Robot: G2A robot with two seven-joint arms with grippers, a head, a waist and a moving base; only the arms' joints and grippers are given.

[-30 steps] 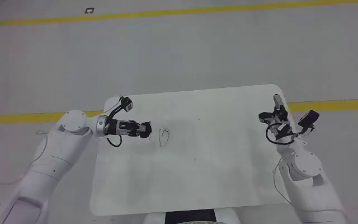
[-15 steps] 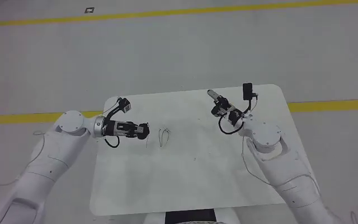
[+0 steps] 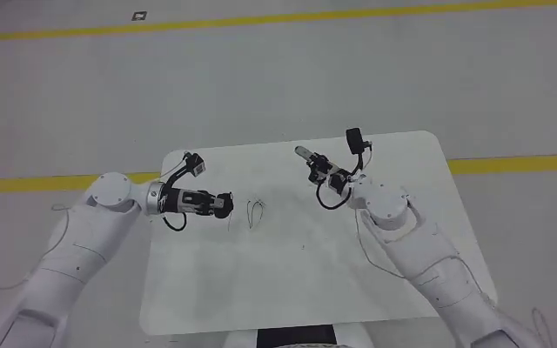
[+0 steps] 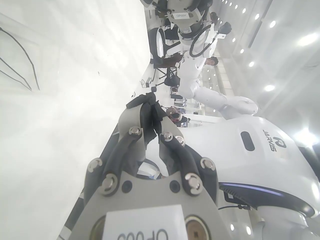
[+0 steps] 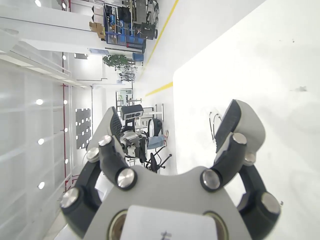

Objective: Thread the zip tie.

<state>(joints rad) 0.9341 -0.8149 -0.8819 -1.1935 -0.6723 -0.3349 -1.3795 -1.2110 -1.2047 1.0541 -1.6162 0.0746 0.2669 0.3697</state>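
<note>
White bench surface is carrying the zip tie, which is lying flat just ahead of the left tool and well apart from the right tool, roughly between the two. Its fingers pressed together, the left tool is sitting clenched high over the bench; I cannot tell whether anything thin is pinched between them. The right tool is hanging released, its fingers spread wide, pointing toward the tie from across the bench. Trouble is likely coming from the tie itself. It is showing as thin dark strands curled into narrow loops lying close together, so a closing tool is risking catching two strands at once or skating over them on the smooth top. A clenched tool coming down near could be nudging the loops aside, and a springy tail is prone to flicking away from the small head opening if the grip is landing far from the tip.
</note>
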